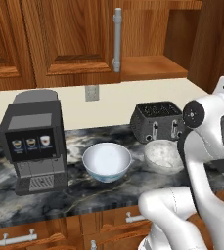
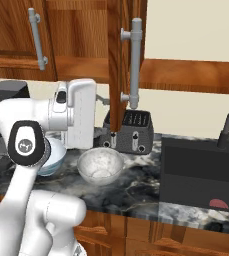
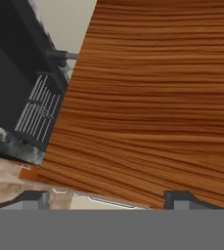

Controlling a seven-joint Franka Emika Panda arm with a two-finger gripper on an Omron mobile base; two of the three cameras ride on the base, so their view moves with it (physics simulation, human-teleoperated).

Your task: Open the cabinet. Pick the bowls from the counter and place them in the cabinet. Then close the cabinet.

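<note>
Both bowls [image 1: 106, 161] sat rim-up on the marble counter [image 1: 84, 195]; the cabinet [image 2: 117, 60] door (handle vertical) stood open, gripper [image 3: 106, 199] fingers spread.

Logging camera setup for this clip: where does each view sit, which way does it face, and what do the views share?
Left base view: behind the arm to its left, facing the counter, both bowls, coffee machine; white arm at lower right.
Right base view: behind to the right, facing the open cabinet door, toaster, speckled bowl; arm at lower left.
Hand view: on the hand, close against wood grain; gripper open, fingertips at bottom.
Both base views share the speckled bowl, patterned bowl, toaster.
</note>
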